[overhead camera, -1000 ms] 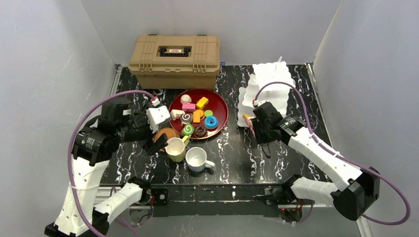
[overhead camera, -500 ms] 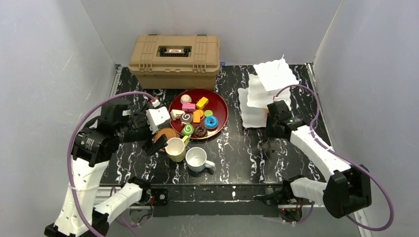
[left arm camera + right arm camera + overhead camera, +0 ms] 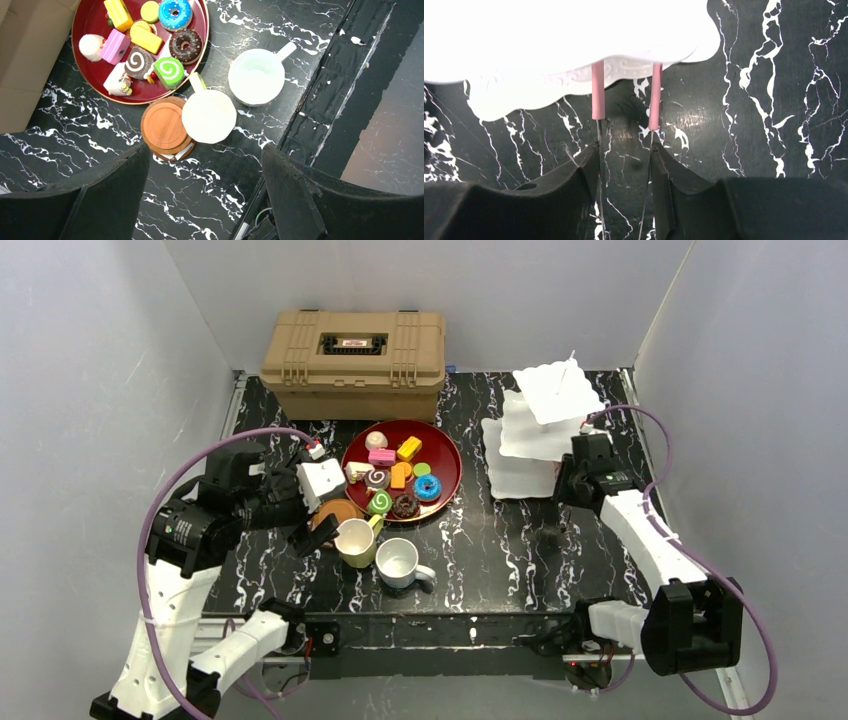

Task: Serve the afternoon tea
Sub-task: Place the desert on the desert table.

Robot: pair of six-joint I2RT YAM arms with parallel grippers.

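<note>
Toy pastries (image 3: 400, 475) lie in a dark red tray (image 3: 450, 455) at mid table. In front of it stand a pale yellow mug (image 3: 354, 542), a white mug (image 3: 398, 562) and a stack of brown coasters (image 3: 335, 510). My left gripper (image 3: 205, 150) hangs open and empty above the table, just short of the coasters (image 3: 164, 125) and the yellow mug (image 3: 208, 116). My right gripper (image 3: 625, 147) is shut on the metal tongs (image 3: 597, 90). Their pink tips reach under the rim of the white tiered stand (image 3: 574, 30), with nothing visible between them.
A tan ribbed toolbox (image 3: 353, 350) sits at the back, left of centre. The white tiered stand (image 3: 545, 405) stands back right, with my right gripper (image 3: 572, 475) at its right front. Grey walls close in both sides and the back.
My right arm has swung with the tongs from the stand's front left round to its right front. The left arm has not moved.
</note>
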